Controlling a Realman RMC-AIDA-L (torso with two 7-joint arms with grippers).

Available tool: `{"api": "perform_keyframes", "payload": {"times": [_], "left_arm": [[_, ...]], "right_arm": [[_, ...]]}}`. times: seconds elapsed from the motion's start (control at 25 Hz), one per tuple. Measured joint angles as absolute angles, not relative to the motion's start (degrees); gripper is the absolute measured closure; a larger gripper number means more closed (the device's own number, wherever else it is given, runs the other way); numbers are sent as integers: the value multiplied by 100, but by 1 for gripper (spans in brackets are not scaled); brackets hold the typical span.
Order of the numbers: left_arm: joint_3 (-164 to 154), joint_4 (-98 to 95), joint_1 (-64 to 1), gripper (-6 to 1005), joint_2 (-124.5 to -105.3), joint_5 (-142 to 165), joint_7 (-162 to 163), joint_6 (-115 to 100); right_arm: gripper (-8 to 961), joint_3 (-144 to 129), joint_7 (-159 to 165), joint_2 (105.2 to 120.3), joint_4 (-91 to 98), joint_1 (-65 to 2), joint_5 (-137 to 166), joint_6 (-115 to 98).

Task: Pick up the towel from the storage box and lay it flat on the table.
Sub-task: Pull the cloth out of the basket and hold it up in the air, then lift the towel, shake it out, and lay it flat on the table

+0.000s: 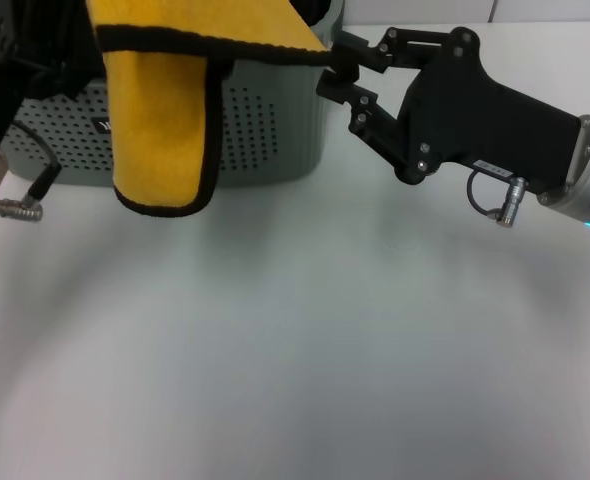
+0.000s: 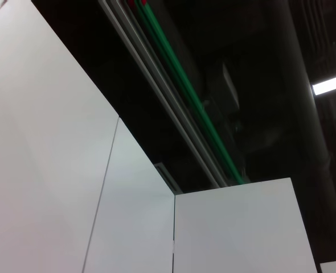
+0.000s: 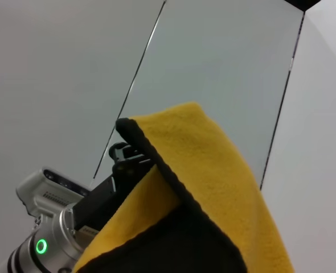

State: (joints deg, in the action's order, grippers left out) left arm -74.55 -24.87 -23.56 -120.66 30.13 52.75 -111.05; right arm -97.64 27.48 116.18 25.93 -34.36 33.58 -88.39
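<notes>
Jaws of R gripper (image 1: 340,62) closing on towel (image 1: 165,120) corner, cloth held up in front of storage box (image 1: 265,130), long axis L–R above bare surface (image 1: 305,330); L gripper jaw state unclear.

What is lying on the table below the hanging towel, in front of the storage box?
Nothing: under the towel, the table before the storage box is bare in the head view.

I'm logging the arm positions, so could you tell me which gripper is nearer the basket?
The right one. The right gripper is closing on the towel corner above the basket; the left arm holds the towel's other end.
</notes>
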Motion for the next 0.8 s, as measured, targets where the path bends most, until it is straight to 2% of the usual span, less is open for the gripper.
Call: {"api": "perform_keyframes", "payload": {"times": [0.16,0.36,0.56,0.8], "left_arm": [[-7470,-2487,-2344,961,-12060,2970,5274,-11107],[-7598,-2487,-2355,959,-12055,2983,5304,-11109],[-7695,-2487,-2333,957,-12048,2965,5284,-11110],[-7699,-2387,-2238,954,-12047,3005,5269,-11103]], "right_arm": [[704,-9760,2742,11618,2593,-3381,3336,-8859],[777,-9755,2735,11619,2594,-3375,3320,-8880],[924,-9734,2733,11618,2611,-3375,3320,-8890],[935,-9742,2625,11618,2650,-3351,3262,-8921]]}}
